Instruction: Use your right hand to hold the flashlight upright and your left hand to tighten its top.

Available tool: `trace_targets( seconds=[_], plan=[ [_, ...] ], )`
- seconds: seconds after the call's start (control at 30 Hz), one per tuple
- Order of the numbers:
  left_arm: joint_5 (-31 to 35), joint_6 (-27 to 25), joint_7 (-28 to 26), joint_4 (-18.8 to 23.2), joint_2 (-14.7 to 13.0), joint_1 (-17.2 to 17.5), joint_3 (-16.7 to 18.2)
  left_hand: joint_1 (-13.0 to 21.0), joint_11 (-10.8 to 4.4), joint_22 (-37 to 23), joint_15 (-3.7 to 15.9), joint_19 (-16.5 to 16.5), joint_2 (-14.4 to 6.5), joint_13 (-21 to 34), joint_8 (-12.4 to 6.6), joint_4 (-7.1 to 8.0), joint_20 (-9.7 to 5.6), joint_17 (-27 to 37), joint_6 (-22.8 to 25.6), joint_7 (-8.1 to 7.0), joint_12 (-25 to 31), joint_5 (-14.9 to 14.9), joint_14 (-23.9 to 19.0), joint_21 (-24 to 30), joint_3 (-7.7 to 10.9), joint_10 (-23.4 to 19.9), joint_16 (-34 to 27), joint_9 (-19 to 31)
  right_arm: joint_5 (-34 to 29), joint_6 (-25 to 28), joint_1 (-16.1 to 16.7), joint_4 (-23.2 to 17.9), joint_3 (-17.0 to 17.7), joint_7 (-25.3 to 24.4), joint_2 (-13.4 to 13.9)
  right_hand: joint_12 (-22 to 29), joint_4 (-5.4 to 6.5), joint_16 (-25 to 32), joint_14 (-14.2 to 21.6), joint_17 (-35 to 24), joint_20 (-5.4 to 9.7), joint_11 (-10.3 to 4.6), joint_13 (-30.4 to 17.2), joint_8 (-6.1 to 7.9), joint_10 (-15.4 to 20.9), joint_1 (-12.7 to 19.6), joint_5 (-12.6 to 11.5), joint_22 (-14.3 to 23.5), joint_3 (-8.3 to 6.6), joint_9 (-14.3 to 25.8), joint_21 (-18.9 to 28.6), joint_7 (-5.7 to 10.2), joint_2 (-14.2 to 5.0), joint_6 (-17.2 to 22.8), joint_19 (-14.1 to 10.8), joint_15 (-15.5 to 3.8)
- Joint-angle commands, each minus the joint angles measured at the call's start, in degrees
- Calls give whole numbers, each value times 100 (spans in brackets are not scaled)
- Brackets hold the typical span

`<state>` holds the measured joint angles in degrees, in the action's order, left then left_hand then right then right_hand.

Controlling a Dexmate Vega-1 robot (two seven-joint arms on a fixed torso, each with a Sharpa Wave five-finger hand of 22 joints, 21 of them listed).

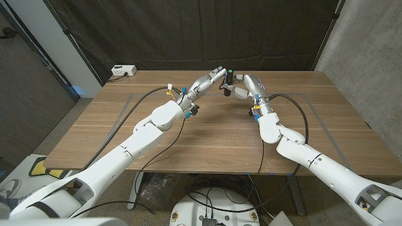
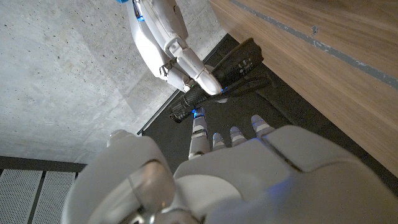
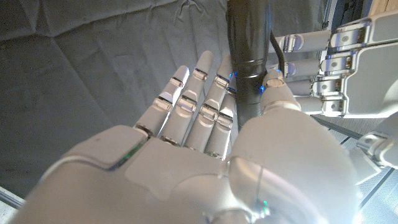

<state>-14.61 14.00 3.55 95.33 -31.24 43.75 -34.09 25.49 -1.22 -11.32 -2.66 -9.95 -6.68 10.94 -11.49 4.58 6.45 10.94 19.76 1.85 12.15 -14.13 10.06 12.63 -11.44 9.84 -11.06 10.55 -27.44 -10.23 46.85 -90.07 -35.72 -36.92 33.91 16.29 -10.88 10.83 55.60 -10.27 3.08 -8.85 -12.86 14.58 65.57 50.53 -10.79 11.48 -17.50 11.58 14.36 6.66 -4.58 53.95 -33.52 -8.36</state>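
Note:
The black flashlight (image 1: 230,81) stands upright above the far middle of the table. My right hand (image 1: 243,88) grips its body, with the thumb (image 3: 273,93) pressed on the barrel (image 3: 247,56) and the fingers (image 3: 199,106) behind it. My left hand (image 1: 211,80) reaches in from the other side with its fingers straight and apart. Only its index fingertip reaches the flashlight's upper part, by the top end (image 2: 182,112). No closed grip by the left hand shows. A thin black cord (image 2: 249,84) hangs from the flashlight.
A white box (image 1: 124,71) sits at the table's far left corner. Grey tape lines (image 1: 125,103) mark a rectangle on the wooden table (image 1: 207,141). A dark curtain hangs behind, and cables trail off the near edge.

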Motion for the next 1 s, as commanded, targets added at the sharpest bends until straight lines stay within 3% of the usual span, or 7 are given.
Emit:
trace_targets(
  seconds=[0.03, 0.37, 0.43, 0.53, 1.0],
  plan=[
    [59, -26, -132, 176, -67, 107, 69, 41, -25, -13, 10, -1410, 21, 19, -9, -20, 47, 6, 13, -57, 29, 33, 842, -1, -33, 299, -19, 23, 0, 32, 29, -1, 11, 29, -51, 14, 421, -10, 73, -14, 347, -295, -9, 33, 342, 356, -40, 9, -445, 29, -26, 554, -436, 608, 17, -488],
    [41, -262, -469, 520, -176, 444, 206, 50, -17, -14, 11, -1399, 15, 19, -3, -20, 44, 6, 4, -61, 33, 41, 835, 7, -38, 286, -18, 24, 34, 18, -15, 66, -17, 105, -58, 16, 421, -14, 71, -13, 347, -293, -16, 29, 352, 355, -39, 9, -446, 31, -27, 556, -432, 613, 19, -487],
    [28, -267, -507, 559, -189, 493, 227, 66, 48, -14, 32, -1354, 7, 17, -40, -21, 45, 6, 118, 67, 69, 52, 721, 29, -45, 179, -54, 22, 39, 16, -20, 74, -17, 116, -53, 17, 423, -14, 71, -13, 347, -292, -18, 27, 356, 352, -38, 9, -446, 31, -28, 556, -432, 612, 22, -483],
    [45, -281, -571, 606, -202, 545, 247, 72, 61, -14, 24, -1338, 5, 15, -40, -23, 41, 5, 126, 90, 79, 54, 714, 36, -46, 147, -52, 21, 46, 21, -21, 78, -16, 126, -50, 16, 425, -11, 78, -14, 348, -293, -19, 25, 357, 349, -38, 9, -445, 31, -30, 557, -432, 612, 27, -480],
    [60, -39, -629, 585, -147, 618, 262, 101, 43, -13, 19, -1329, -1, 12, 19, -29, 50, 3, 0, -66, 59, 68, 694, 43, -57, 161, -40, 19, 42, 28, -47, 127, -28, 156, -28, 9, 418, -13, 80, -14, 340, -291, -20, 20, 358, 358, -38, 10, -450, 33, -31, 557, -429, 623, 29, -485]
  ],
)
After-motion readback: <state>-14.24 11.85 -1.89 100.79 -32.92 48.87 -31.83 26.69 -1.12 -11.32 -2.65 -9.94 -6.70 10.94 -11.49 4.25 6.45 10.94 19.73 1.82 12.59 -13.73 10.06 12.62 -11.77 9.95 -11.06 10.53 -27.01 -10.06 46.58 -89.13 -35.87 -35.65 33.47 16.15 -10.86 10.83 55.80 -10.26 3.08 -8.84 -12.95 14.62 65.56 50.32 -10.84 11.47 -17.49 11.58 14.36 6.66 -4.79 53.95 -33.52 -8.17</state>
